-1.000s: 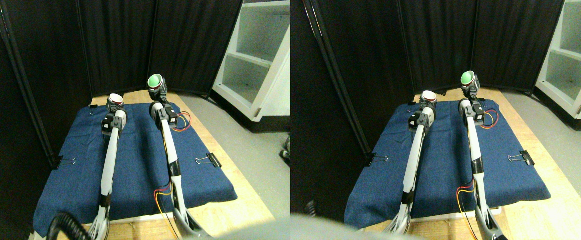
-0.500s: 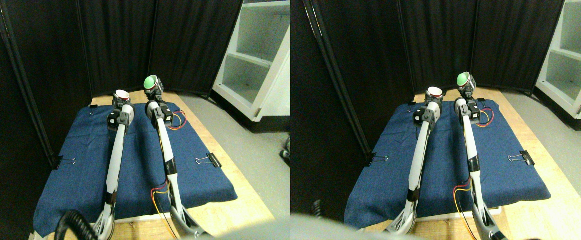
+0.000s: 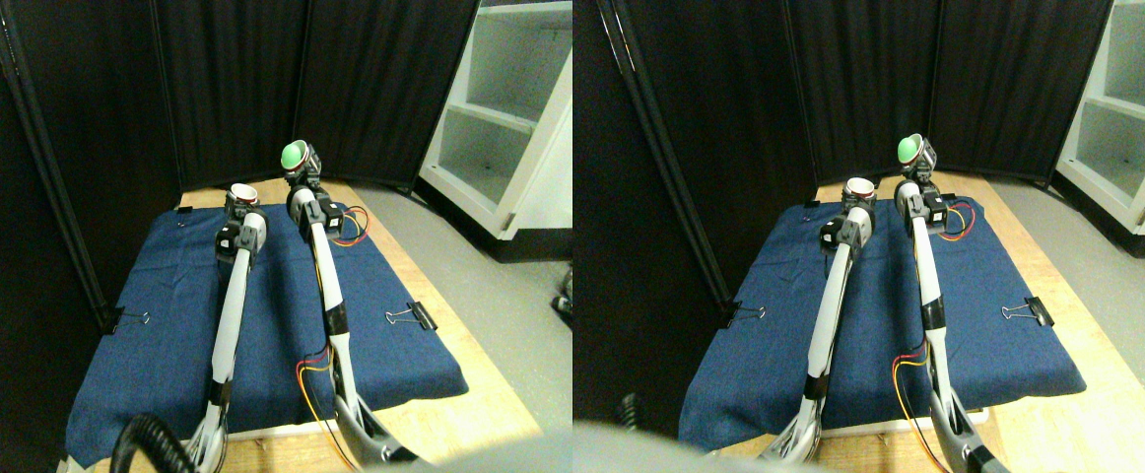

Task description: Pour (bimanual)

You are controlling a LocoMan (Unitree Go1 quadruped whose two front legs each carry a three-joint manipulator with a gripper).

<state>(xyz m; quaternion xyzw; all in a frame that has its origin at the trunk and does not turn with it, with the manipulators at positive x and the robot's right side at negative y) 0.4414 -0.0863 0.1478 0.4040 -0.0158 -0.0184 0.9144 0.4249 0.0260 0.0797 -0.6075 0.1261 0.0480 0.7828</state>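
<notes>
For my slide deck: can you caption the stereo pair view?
LocoMan holds a green cup in its right gripper above a white cup in its left gripper, over a blue cloth.

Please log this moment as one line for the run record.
phase: pre-pour | left pincer: holds white cup upright | right pincer: holds green cup raised, tilted left | surface: blue cloth

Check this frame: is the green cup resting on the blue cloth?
No. The green cup is held up in the air by the right hand, above the blue cloth.
</notes>
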